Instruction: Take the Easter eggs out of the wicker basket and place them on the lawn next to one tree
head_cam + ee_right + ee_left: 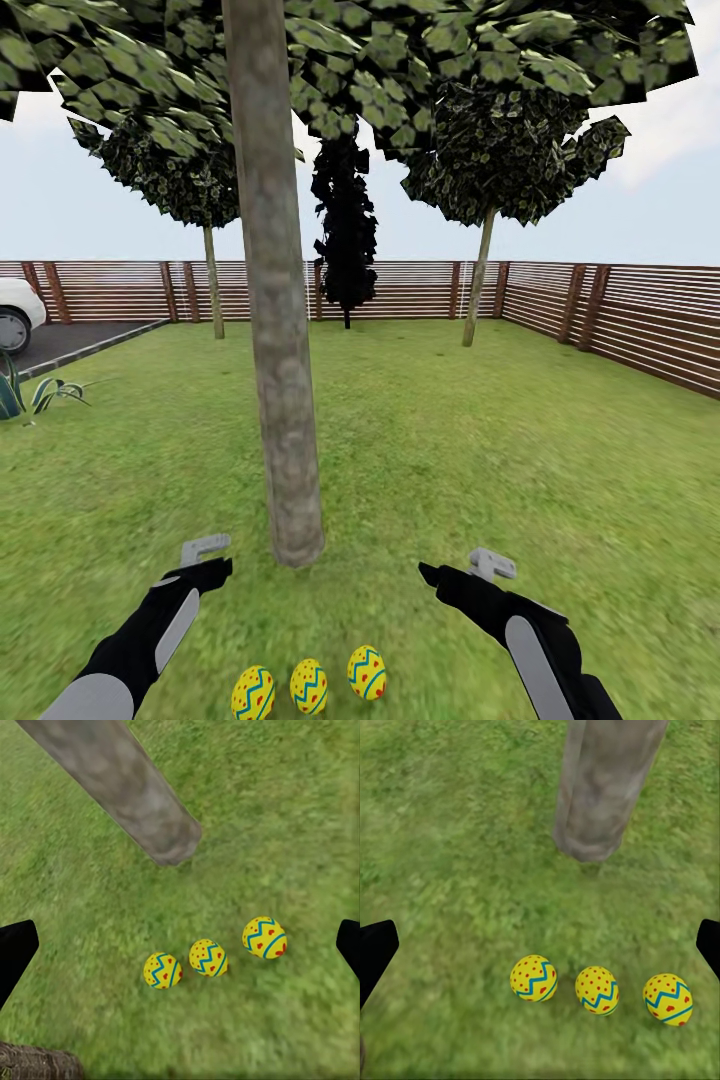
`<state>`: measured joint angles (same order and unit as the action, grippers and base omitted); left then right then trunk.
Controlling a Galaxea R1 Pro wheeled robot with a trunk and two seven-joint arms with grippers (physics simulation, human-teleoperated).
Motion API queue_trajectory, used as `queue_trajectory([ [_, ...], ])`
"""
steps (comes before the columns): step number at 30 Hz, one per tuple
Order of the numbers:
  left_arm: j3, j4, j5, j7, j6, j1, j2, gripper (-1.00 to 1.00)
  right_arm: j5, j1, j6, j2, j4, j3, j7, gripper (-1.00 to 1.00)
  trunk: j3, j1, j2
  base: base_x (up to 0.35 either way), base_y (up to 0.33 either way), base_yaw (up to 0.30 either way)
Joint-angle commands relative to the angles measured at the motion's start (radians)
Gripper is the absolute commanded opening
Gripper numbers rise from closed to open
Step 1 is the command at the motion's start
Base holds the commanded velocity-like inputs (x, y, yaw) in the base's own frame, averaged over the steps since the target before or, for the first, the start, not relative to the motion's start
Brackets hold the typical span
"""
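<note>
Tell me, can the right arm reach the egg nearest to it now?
Probably yes. The right tool hangs open above bare lawn, and nothing stands between it and the nearest Easter egg.

Both black-and-grey arms reach forward low either side of the thick mottled grey-brown tree trunk (275, 300), left gripper (207, 560) and right gripper (465, 570) spread wide, holding nothing.

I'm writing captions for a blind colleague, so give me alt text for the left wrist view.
Three Easter eggs, yellow with red dots and blue-green zigzags, lie in a row on the lawn, a little apart from each other, near the base of the tree with its thick grey-brown trunk. The left gripper's dark fingertips frame the edges, spread wide and holding nothing.
</note>
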<state>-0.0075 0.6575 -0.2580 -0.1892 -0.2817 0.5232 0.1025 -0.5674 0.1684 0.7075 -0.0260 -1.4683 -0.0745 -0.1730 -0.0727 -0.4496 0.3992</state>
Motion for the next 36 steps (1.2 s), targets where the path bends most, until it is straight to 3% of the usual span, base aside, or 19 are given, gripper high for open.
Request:
queue_trajectory([
  [1, -0.001, 0.002, -0.01, -0.005, -0.007, 0.0, 0.0, 1.0, -0.01, 0.0, 0.003, 0.0, -0.001, -0.001, -0.01, 1.0, 0.0, 0.0, 0.001, 0.0, 0.0, 0.0],
  [8, -0.001, -0.078, -0.011, -0.001, -0.007, 0.0, 0.001, 1.0, -0.008, 0.001, 0.002, 0.002, 0.031, 0.001, -0.013, 1.0, 0.001, 0.0, 0.001, 0.0, 0.0, 0.0],
  [16, -0.002, -0.249, -0.01, 0.008, 0.028, -0.001, -0.003, 1.0, 0.062, 0.004, -0.106, -0.001, 0.238, -0.003, -0.017, 1.0, 0.001, 0.0, 0.001, 0.0, 0.0, 0.0],
  [20, -0.003, -0.378, -0.008, 0.009, 0.1, -0.003, -0.015, 1.0, 0.096, 0.003, -0.145, -0.005, 0.349, -0.005, -0.018, 1.0, 0.001, 0.0, 0.001, 0.0, 0.0, 0.0],
  [23, -0.004, -0.442, -0.007, 0.01, 0.139, -0.007, -0.019, 1.0, 0.102, 0.002, -0.153, -0.006, 0.42, -0.004, -0.019, 1.0, 0.001, 0.0, 0.001, 0.0, 0.0, 0.0],
  [25, -0.004, -0.485, -0.006, 0.01, 0.168, -0.027, -0.022, 1.0, 0.106, 0.002, -0.178, -0.005, 0.516, -0.004, -0.02, 1.0, 0.001, 0.0, 0.001, 0.0, 0.0, 0.0],
  [28, -0.005, -0.507, -0.006, 0.01, 0.183, -0.056, -0.024, 1.0, 0.107, 0.001, -0.259, -0.004, 0.635, -0.004, -0.02, 1.0, 0.001, 0.0, 0.001, 0.0, 0.0, 0.0],
  [29, -0.007, -0.515, -0.005, 0.01, 0.189, -0.078, -0.025, 1.0, 0.108, 0.001, -0.333, -0.004, 0.719, -0.005, -0.02, 1.0, 0.001, 0.0, 0.001, 0.0, 0.0, 0.0],
  [34, -0.019, -0.526, -0.005, 0.01, 0.199, -0.137, -0.027, 1.0, 0.11, 0.001, -0.512, -0.004, 0.946, -0.007, -0.019, 1.0, 0.001, 0.0, 0.001, 0.0, 0.0, 0.0],
  [36, -0.022, -0.528, -0.005, 0.01, 0.203, -0.151, -0.027, 1.0, 0.111, 0.0, -0.541, -0.004, 1.003, -0.006, -0.019, 1.0, 0.001, 0.0, 0.001, 0.0, 0.0, 0.0],
])
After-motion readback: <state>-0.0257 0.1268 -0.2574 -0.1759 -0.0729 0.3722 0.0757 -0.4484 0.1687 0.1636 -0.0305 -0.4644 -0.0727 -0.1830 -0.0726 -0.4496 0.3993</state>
